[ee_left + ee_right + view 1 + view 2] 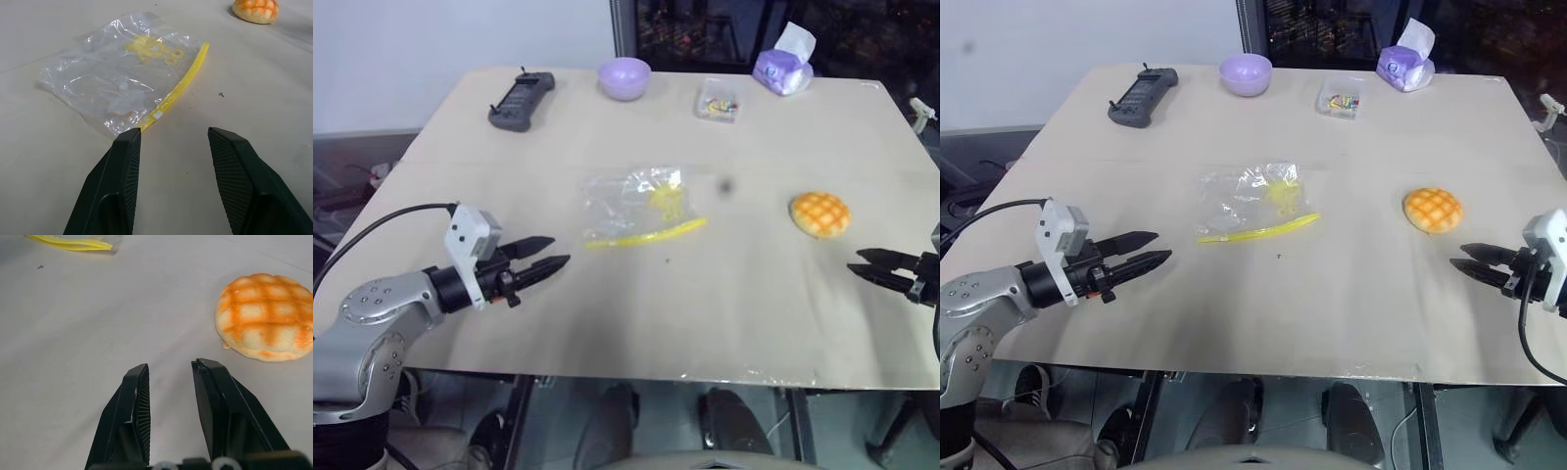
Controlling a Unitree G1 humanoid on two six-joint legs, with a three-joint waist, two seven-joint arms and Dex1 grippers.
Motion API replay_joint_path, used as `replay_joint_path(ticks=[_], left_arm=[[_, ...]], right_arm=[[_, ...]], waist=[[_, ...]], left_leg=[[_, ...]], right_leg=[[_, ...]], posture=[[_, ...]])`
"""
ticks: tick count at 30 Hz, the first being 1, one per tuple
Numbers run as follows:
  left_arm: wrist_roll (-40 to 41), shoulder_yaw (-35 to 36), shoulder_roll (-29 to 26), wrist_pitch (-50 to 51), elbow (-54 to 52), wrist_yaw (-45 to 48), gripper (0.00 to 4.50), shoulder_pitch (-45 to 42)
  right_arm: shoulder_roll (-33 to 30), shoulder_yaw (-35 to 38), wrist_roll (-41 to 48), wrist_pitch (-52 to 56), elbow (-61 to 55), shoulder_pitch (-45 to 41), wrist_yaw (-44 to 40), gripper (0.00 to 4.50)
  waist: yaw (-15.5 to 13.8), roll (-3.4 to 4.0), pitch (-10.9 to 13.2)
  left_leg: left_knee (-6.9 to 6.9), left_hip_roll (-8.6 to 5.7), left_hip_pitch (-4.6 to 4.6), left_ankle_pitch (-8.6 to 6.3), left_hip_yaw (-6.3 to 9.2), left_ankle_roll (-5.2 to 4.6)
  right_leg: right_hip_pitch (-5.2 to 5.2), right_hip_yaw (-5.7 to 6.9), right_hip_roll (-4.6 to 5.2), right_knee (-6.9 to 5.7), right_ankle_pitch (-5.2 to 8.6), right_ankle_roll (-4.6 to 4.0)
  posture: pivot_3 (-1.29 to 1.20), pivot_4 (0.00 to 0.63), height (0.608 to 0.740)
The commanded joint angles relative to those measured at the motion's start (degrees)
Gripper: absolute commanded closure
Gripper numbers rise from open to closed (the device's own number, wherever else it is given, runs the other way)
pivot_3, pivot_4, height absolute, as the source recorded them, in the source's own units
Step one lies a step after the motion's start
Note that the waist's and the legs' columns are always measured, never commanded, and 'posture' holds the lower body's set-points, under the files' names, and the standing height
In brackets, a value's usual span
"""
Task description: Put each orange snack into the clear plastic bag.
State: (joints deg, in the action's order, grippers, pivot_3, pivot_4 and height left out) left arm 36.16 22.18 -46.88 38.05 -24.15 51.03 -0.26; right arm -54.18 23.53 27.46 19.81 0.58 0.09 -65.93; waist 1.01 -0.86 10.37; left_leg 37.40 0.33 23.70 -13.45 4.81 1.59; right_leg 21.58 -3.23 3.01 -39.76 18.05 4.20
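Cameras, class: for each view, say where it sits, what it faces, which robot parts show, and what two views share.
Head views: look down over the table; left gripper and right gripper, both open and empty.
Left wrist view: looks along its fingers at the clear bag.
Right wrist view: looks along its fingers toward the orange bun.
Shared: both wrist views show bun and the bag's yellow strip.

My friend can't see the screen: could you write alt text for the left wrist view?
An open robot hand, empty, points at a flat clear bag with a yellow zip strip, lying on a pale table. An orange bun sits farther off, apart from the bag.
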Motion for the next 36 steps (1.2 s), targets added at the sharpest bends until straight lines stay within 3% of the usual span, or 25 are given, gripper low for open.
replay_joint_path(ticks=[1, 29, 31, 32, 34, 36], left_arm=[[0.3, 0.9, -0.2, -1.7, -1.0, -0.2, 2.20, -0.2], [-2.7, -3.0, 0.4, -4.1, -0.2, -3.7, 2.20, -0.8], [-2.2, -3.0, 0.8, -3.6, 0.6, -4.1, 2.20, -1.8], [-2.0, -3.0, 0.9, -3.4, 0.8, -4.1, 1.60, -2.2], [-2.1, -3.2, 0.9, -3.6, 1.1, -3.9, 1.03, -2.8], [-3.0, -3.6, 0.8, -4.2, 1.4, -4.0, 0.22, -3.1]], right_arm=[[-0.7, 2.6, 0.9, 0.2, -1.7, 0.9, 0.1, 2.99], [-0.6, 1.6, 4.6, 6.2, -7.1, 1.3, 1.1, 2.99], [-0.4, 1.7, 5.4, 6.8, -8.4, 1.1, 1.4, 2.48], [-0.3, 1.8, 5.7, 7.1, -8.8, 1.0, 1.5, 1.97], [-0.4, 2.0, 6.3, 7.7, -9.4, 0.9, 1.5, 1.41], [-0.4, 2.2, 6.5, 8.1, -9.7, 1.0, 1.6, 0.57]], waist=[[0.0, 0.00, 0.0], [0.0, 0.00, 0.0], [0.0, 0.00, 0.0], [0.0, 0.00, 0.0], [0.0, 0.00, 0.0], [0.0, 0.00, 0.0]], left_leg=[[0.00, 0.00, 0.00, 0.00, 0.00, 0.00], [0.00, 0.00, 0.00, 0.00, 0.00, 0.00], [0.00, 0.00, 0.00, 0.00, 0.00, 0.00], [0.00, 0.00, 0.00, 0.00, 0.00, 0.00], [0.00, 0.00, 0.00, 0.00, 0.00, 0.00], [0.00, 0.00, 0.01, 0.00, 0.00, 0.00]], right_leg=[[0.00, 0.00, 0.00, 0.00, 0.00, 0.00], [0.00, 0.00, -0.01, -0.01, 0.00, 0.00], [0.00, 0.00, -0.01, -0.01, 0.00, 0.00], [0.00, 0.00, -0.01, -0.01, 0.00, 0.00], [0.00, 0.00, -0.01, 0.00, 0.00, 0.00], [0.00, 0.00, -0.01, 0.00, 0.00, 0.00]], posture=[[0.00, 0.150, 0.740], [0.00, 0.150, 0.740], [0.00, 0.150, 0.740], [0.00, 0.150, 0.740], [0.00, 0.150, 0.740], [0.00, 0.150, 0.740]])
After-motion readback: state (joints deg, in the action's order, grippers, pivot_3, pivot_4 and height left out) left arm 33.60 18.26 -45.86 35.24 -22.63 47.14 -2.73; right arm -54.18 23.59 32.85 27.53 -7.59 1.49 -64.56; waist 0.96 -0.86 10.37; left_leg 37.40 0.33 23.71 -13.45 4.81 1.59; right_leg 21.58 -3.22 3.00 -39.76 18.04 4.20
